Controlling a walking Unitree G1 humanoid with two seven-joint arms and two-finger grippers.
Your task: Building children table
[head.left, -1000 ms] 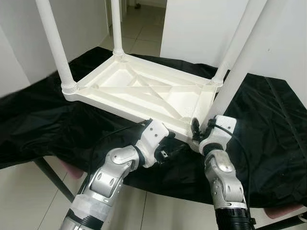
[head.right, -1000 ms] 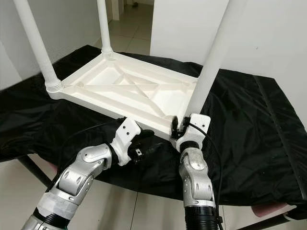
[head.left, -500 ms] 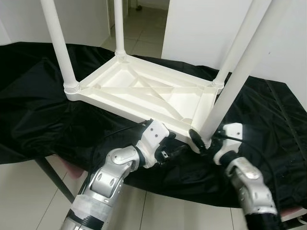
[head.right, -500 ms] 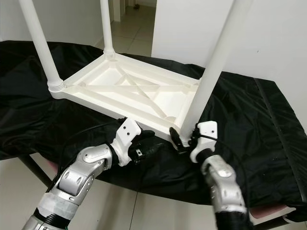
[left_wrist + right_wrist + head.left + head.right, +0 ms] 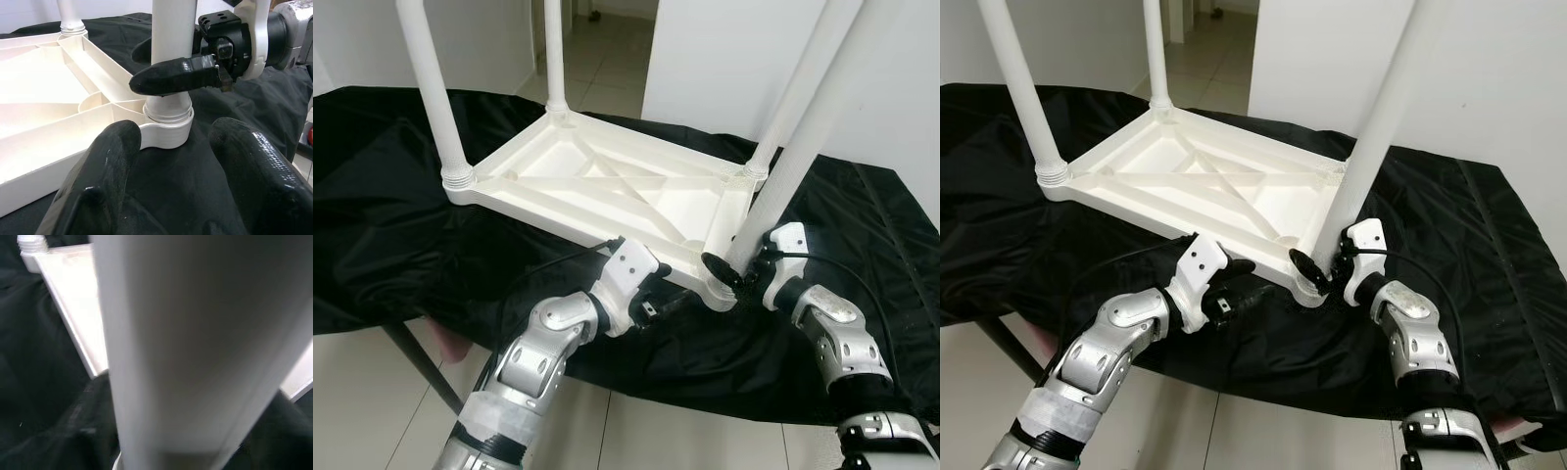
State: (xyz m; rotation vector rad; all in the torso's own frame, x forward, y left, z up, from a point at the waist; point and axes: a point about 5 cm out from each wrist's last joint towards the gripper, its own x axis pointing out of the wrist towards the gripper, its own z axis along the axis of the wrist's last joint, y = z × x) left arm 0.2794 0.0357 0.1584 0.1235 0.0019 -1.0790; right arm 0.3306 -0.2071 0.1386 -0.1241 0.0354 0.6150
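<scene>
Lying upside down on a black cloth (image 5: 401,206) that covers the surface, the white children's table top (image 5: 607,191) shows its ribbed underside, with four white legs standing up from its corners. The right gripper (image 5: 1317,266) is at the near right corner, its black fingers (image 5: 176,76) closed around the base of the near right leg (image 5: 1371,137), just above the threaded collar where that leg enters its socket. The left gripper (image 5: 671,299) hovers above the cloth by the near edge of the table top, just left of that corner, its fingers (image 5: 105,161) spread wide and holding nothing. The far left leg (image 5: 431,93) stands upright in its socket.
</scene>
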